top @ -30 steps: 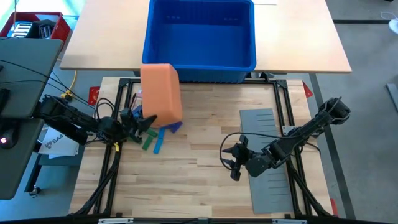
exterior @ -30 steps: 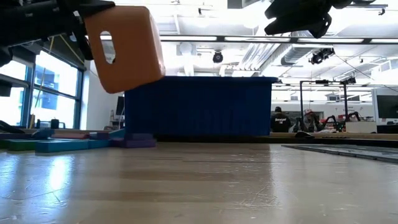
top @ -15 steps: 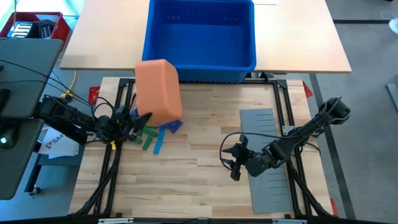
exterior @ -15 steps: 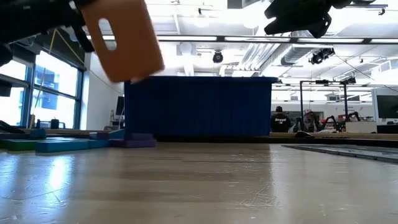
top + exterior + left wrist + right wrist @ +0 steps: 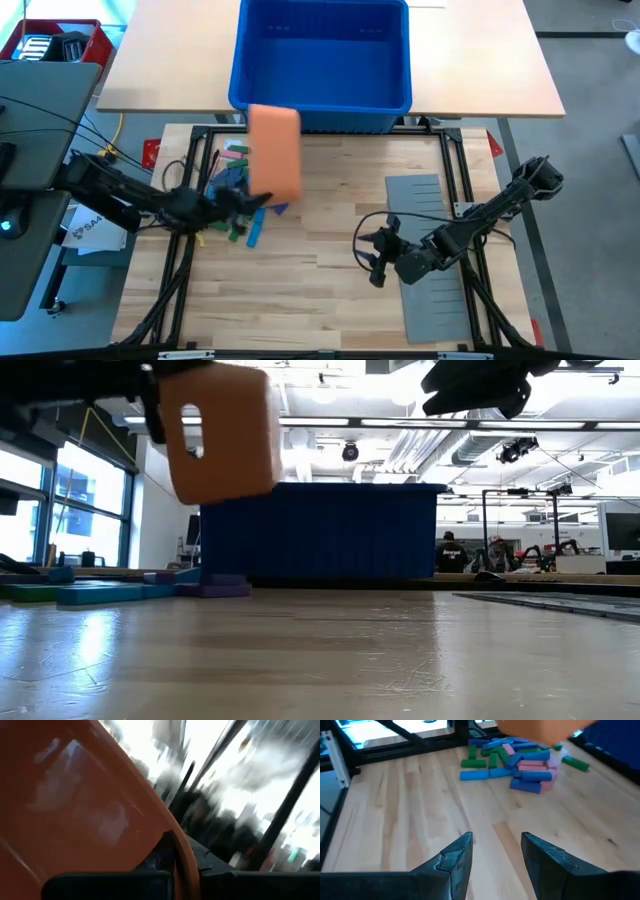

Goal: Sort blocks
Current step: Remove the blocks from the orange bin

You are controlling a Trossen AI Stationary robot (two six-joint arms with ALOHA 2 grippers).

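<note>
Several green, pink, purple and blue blocks (image 5: 236,190) lie in a loose pile on the table's left part; they also show in the low view (image 5: 100,592) and the right wrist view (image 5: 515,760). My left gripper (image 5: 243,201) is shut on the orange-red tray (image 5: 274,150), which hangs in the air over the pile (image 5: 222,430). My right gripper (image 5: 372,258) is open and empty above the table's middle (image 5: 492,855), pointing toward the pile. My left gripper holds the orange-red tray by its rim (image 5: 172,837) at the tray's near lower end. The fingers come about level from the table's left. The tray is lifted clear of the table and the blocks, tipped on its side, its handle hole (image 5: 192,432) facing the near side.
A large blue bin (image 5: 322,60) stands behind the table's far edge. A grey slotted divider sheet (image 5: 425,200) lies on the table's right part under my right arm. Bare wood lies between the pile and the sheet.
My left gripper has gone toward the table's right edge with the tray. The tray has turned about and now shows a narrower face from above. It stays clear of the table and has uncovered more blocks at the pile's far left.
</note>
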